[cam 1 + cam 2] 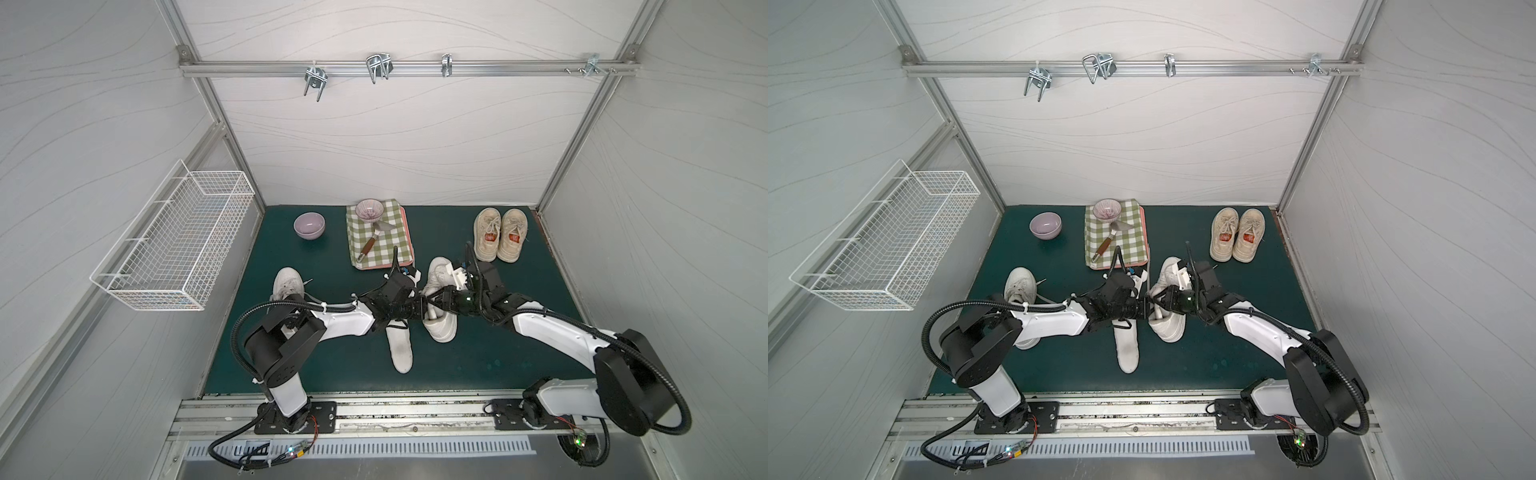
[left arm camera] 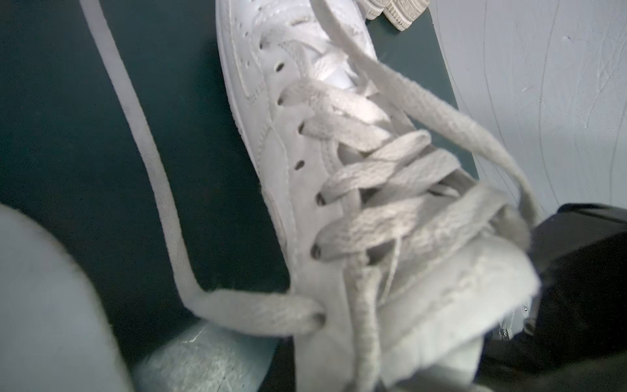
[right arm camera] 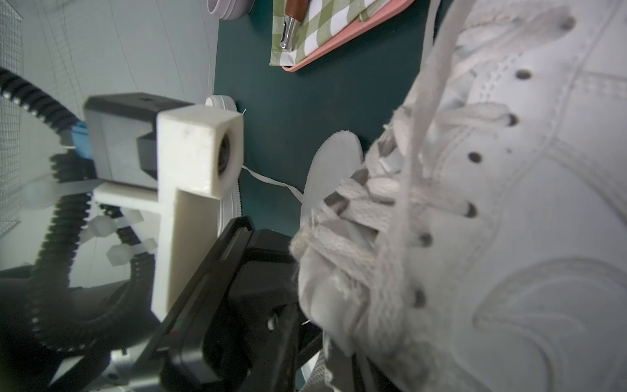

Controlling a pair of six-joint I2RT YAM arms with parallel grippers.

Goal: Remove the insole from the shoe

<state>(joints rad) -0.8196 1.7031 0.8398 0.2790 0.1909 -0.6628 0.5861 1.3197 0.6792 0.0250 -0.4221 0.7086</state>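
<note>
— One white insole (image 1: 401, 349) lies flat on the green table (image 1: 332, 365), just beside the white shoe (image 1: 442, 330), its far end hidden under the left arm.
— And the pincers?
— Both meet at the shoe's laced opening, in both top views. The left pincer (image 1: 422, 309) is pressed together; what it pinches cannot be told. Whether the right pincer (image 1: 431, 298) is spread cannot be told either.
— Around them?
— A second white shoe (image 1: 286, 284) to the left, partly under the left arm; a beige pair (image 1: 500, 235) at the far right; a checked cloth (image 1: 380, 239) carrying a patterned bowl (image 1: 369, 209) and a spatula (image 1: 372, 243); a lilac bowl (image 1: 309, 225) beside it.
</note>
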